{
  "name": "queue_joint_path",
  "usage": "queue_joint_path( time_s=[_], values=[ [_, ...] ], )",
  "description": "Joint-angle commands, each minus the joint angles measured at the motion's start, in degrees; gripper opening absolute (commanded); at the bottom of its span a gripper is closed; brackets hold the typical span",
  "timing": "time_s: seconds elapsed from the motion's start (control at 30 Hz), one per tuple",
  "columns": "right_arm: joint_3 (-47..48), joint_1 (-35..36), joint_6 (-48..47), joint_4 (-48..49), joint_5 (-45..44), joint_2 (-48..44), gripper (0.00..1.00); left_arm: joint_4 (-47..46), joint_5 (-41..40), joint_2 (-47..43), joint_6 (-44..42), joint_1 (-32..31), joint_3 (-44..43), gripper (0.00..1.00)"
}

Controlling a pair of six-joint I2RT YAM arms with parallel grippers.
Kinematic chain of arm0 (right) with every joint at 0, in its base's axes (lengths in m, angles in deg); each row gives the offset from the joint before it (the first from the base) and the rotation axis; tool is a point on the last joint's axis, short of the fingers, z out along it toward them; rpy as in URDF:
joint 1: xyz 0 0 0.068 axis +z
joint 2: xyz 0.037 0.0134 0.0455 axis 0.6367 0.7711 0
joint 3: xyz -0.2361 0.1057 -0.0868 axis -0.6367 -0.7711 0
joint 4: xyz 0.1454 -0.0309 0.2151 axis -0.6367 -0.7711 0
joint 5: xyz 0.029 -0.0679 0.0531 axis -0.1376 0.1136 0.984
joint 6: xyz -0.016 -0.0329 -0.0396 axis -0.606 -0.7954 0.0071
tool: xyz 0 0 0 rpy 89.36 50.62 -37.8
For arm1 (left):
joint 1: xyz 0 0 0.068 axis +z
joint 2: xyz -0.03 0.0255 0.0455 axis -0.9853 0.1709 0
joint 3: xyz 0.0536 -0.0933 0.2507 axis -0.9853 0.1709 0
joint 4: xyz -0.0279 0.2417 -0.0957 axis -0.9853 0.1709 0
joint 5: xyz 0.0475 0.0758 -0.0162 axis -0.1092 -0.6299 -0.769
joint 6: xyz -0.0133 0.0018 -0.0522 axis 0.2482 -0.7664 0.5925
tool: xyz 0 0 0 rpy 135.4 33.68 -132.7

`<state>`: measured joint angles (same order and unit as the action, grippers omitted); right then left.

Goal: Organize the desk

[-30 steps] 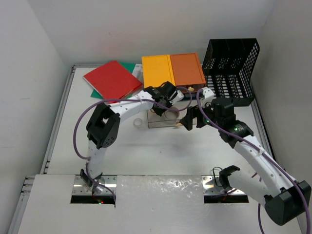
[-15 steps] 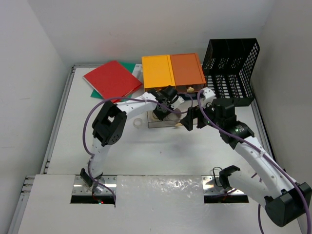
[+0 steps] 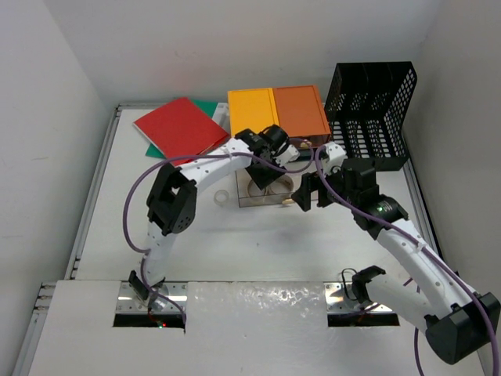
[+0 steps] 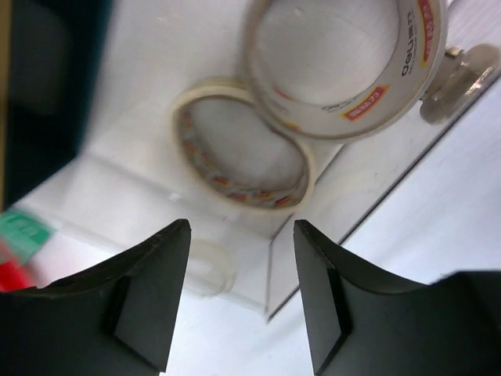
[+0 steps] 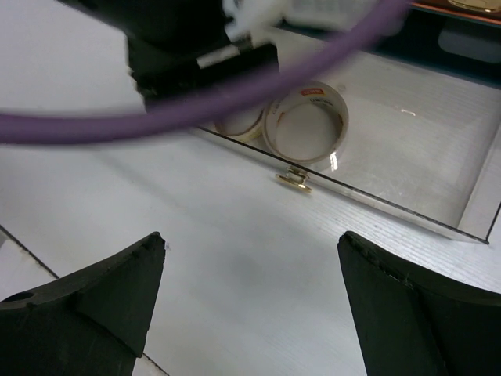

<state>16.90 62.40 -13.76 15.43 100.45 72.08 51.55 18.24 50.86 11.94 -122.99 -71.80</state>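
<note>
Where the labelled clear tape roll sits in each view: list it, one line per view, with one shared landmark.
Top external: labelled tape roll in the clear drawer, right part.
Left wrist: top right, overlapping the beige roll.
Right wrist: upper centre, behind the drawer front.
Shared landmark: the drawer knob, just beside the roll in every view.

Bright even light; wrist cams blurry

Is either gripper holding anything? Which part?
Nothing is held. The left gripper is open above the tape rolls lying in the drawer; the right gripper is open and empty.
</note>
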Motion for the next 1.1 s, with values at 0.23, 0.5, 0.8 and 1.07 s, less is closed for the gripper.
queue_joint_path(
  time_s=[0.23, 0.5, 0.8, 1.07],
  values=[
    [6.4, 0.3, -2.3, 3.8, -2.6, 5.3, 0.78, 3.1, -3.3, -23.9, 1.9, 16.2, -3.1, 0.65],
    [29.1, 22.1, -18.6, -2.8, -14.2, 29.3, 0.73, -7.4, 11.8, -48.3, 0.2, 45.1, 28.1, 0.65],
    [60.3, 30.5, -28.5, -12.3, -7.9, 67.2, 0.74, -10.9, 29.8, -53.9, -5.7, 76.1, 43.3, 0.65],
    [73.2, 30.8, -27.0, -19.1, -18.7, 83.5, 0.72, -14.3, 34.4, -56.0, -4.3, 78.6, 49.9, 0.65]
  ],
)
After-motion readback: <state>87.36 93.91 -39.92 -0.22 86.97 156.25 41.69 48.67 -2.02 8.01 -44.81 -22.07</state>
